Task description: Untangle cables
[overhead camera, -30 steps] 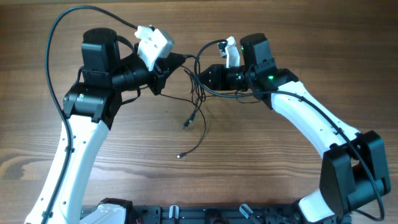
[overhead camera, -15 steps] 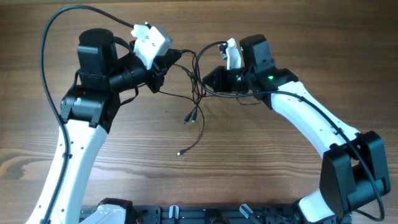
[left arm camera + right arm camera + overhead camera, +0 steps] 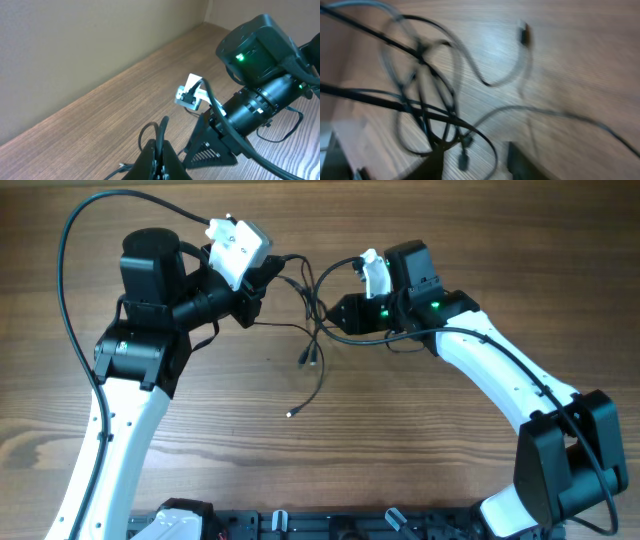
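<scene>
Drawn farther back, your left gripper (image 3: 276, 272) pinches the cables (image 3: 318, 330), which hang between both grippers over the table (image 3: 420, 465); separation underway, your spread right gripper (image 3: 336, 315) next needs a single strand.

A brown wooden table (image 3: 420, 440) with long wavy lines in it lay under the left claw (image 3: 159, 150) and spread out on every side of it. Far past the claw, at the table's back edge, a plain tan wall (image 3: 75, 40) stood up. Soft light made a pale shiny patch on the wood.
</scene>
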You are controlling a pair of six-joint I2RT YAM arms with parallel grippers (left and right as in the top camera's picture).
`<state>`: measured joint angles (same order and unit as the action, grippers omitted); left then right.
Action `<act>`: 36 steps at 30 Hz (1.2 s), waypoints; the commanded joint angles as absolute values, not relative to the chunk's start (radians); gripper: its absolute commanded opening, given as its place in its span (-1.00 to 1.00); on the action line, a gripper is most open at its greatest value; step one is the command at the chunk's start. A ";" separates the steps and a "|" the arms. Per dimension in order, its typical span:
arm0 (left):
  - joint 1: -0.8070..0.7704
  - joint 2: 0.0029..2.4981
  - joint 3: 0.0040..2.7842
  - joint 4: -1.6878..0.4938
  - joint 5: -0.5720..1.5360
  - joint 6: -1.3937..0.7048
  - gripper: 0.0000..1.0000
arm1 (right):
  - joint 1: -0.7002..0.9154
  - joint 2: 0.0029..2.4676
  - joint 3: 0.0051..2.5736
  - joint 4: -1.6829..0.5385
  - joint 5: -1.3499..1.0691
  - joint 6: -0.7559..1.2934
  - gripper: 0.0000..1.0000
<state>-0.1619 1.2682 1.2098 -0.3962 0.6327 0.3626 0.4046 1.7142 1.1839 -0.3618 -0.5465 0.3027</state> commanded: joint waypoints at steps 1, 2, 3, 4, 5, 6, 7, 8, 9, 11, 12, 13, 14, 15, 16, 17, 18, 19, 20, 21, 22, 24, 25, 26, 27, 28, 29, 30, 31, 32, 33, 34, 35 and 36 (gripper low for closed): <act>-0.163 1.249 1.225 -0.392 0.626 0.358 -0.92 | 0.410 1.711 1.176 -0.324 -0.695 0.269 0.18; -0.163 1.249 1.225 -0.392 0.626 0.358 -0.92 | 0.410 1.711 1.176 -0.324 -0.705 0.269 0.20; -0.163 1.249 1.225 -0.391 0.626 0.358 -0.92 | 0.410 1.711 1.176 -0.329 -0.704 0.269 0.21; -0.163 1.249 1.225 -0.389 0.626 0.358 -0.92 | 0.410 1.711 1.176 -0.332 -0.705 0.269 0.21; -0.163 1.249 1.225 -0.387 0.626 0.358 -0.92 | 0.410 1.711 1.176 -0.339 -0.704 0.268 0.21; -0.163 1.249 1.225 -0.384 0.626 0.358 -0.92 | 0.410 1.711 1.176 -0.348 -0.704 0.265 0.21; -0.163 1.249 1.225 -0.383 0.627 0.358 -0.92 | 0.410 1.711 1.176 -0.353 -0.698 0.266 0.21; -0.163 1.249 1.225 -0.384 0.627 0.358 -0.92 | 0.410 1.711 1.176 -0.354 -0.697 0.266 0.15; -0.163 1.249 1.225 -0.384 0.627 0.358 -0.92 | 0.410 1.711 1.176 -0.353 -0.696 0.267 0.04; -0.163 1.249 1.225 -0.383 0.626 0.358 -0.92 | 0.410 1.711 1.176 -0.352 -0.689 0.269 -0.12; -0.163 1.249 1.225 -0.383 0.627 0.358 -0.92 | 0.410 1.711 1.176 -0.352 -0.677 0.270 -0.19; -0.163 1.249 1.225 -0.383 0.627 0.358 -0.92 | 0.410 1.711 1.176 -0.353 -0.663 0.271 -0.25; -0.163 1.249 1.225 -0.383 0.627 0.358 -0.92 | 0.410 1.711 1.176 -0.353 -0.651 0.273 -0.27; -0.163 1.249 1.225 -0.383 0.627 0.358 -0.92 | 0.410 1.711 1.176 -0.353 -0.648 0.271 -0.26; -0.163 1.249 1.225 -0.383 0.627 0.358 -0.92 | 0.410 1.711 1.176 -0.352 -0.648 0.271 -0.19; -0.163 1.249 1.225 -0.382 0.627 0.358 -0.92 | 0.410 1.711 1.176 -0.352 -0.648 0.271 -0.11; -0.164 1.249 1.225 -0.382 0.628 0.358 -0.92 | 0.410 1.711 1.176 -0.353 -0.648 0.271 -0.08; -0.164 1.249 1.225 -0.382 0.633 0.358 -0.92 | 0.410 1.711 1.176 -0.353 -0.648 0.269 -0.04; -0.164 1.249 1.225 -0.382 0.635 0.358 -0.92 | 0.410 1.711 1.176 -0.353 -0.645 0.269 -0.01; -0.164 1.249 1.225 -0.382 0.638 0.358 -0.92 | 0.410 1.711 1.176 -0.353 -0.632 0.270 0.03; -0.163 1.249 1.225 -0.382 0.638 0.358 -0.92 | 0.411 1.711 1.176 -0.353 -0.613 0.269 0.04; -0.163 1.249 1.225 -0.382 0.638 0.357 -0.92 | 0.414 1.713 1.176 -0.353 -0.569 0.270 0.05; -0.163 1.249 1.225 -0.384 0.638 0.357 -0.92 | 0.416 1.713 1.176 -0.352 -0.556 0.269 0.04; -0.164 1.249 1.225 -0.385 0.638 0.357 -0.92 | 0.416 1.716 1.176 -0.351 -0.535 0.269 0.05; -0.164 1.249 1.225 -0.387 0.638 0.357 -0.92 | 0.418 1.720 1.176 -0.348 -0.514 0.268 0.04; -0.164 1.249 1.225 -0.388 0.638 0.358 -0.92 | 0.418 1.727 1.176 -0.344 -0.500 0.268 0.04; -0.163 1.249 1.225 -0.389 0.638 0.358 -0.92 | 0.418 1.734 1.176 -0.339 -0.497 0.269 0.04; -0.163 1.249 1.225 -0.389 0.638 0.358 -0.92 | 0.418 1.747 1.176 -0.332 -0.497 0.269 0.04; -0.164 1.249 1.225 -0.389 0.638 0.357 -0.92 | 0.418 1.759 1.176 -0.325 -0.498 0.270 0.04; -0.163 1.249 1.225 -0.389 0.638 0.358 -0.92 | 0.418 1.772 1.176 -0.317 -0.498 0.271 0.03; -0.163 1.249 1.225 -0.389 0.638 0.358 -0.92 | 0.418 1.782 1.176 -0.310 -0.498 0.274 0.02; -0.163 1.249 1.225 -0.389 0.638 0.358 -0.92 | 0.418 1.793 1.176 -0.300 -0.506 0.284 0.01; -0.163 1.249 1.225 -0.389 0.638 0.358 -0.92 | 0.418 1.798 1.176 -0.290 -0.517 0.294 -0.03; -0.163 1.249 1.225 -0.390 0.638 0.358 -0.92 | 0.418 1.802 1.176 -0.278 -0.526 0.297 -0.07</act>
<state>-0.1619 1.2682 1.2098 -0.3935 0.6327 0.3626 0.4118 1.7660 1.1839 -0.3019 -0.5259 0.2859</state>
